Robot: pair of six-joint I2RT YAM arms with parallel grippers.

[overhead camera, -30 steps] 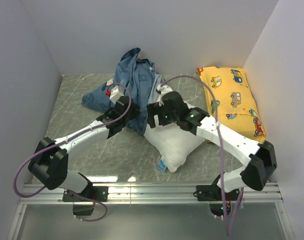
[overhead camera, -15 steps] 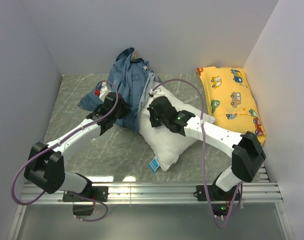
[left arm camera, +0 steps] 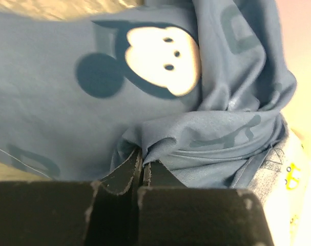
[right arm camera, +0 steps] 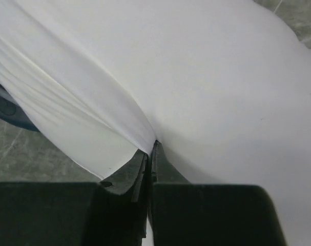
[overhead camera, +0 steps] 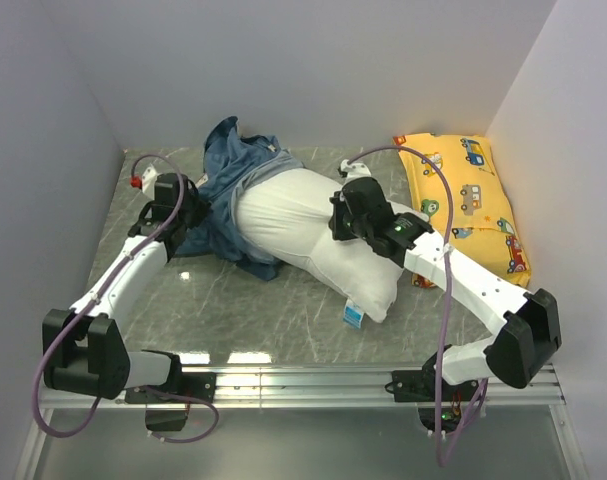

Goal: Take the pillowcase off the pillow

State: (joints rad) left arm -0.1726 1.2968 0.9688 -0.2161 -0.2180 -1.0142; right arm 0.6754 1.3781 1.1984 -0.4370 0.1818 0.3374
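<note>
The white pillow (overhead camera: 303,225) lies across the middle of the table, its small blue-and-white tag (overhead camera: 353,316) at the near end. The dark-blue pillowcase (overhead camera: 233,165) covers only its far left end and bunches toward the back wall. My left gripper (overhead camera: 188,200) is shut on a fold of the pillowcase (left arm camera: 206,138); a pale cartoon face shows on the cloth. My right gripper (overhead camera: 338,222) is shut on a pinch of the pillow (right arm camera: 206,87), with white fabric drawn taut from its fingertips.
A yellow car-print pillow (overhead camera: 468,200) lies along the right wall. White walls close in the table at left, back and right. Grey marbled tabletop (overhead camera: 273,310) shows in front of the pillow, and a metal rail runs along the near edge.
The left arm pulled the pillowcase left and back. The right gripper shut on the pillow and moved right; the pillow now lies stretched out flatter.
</note>
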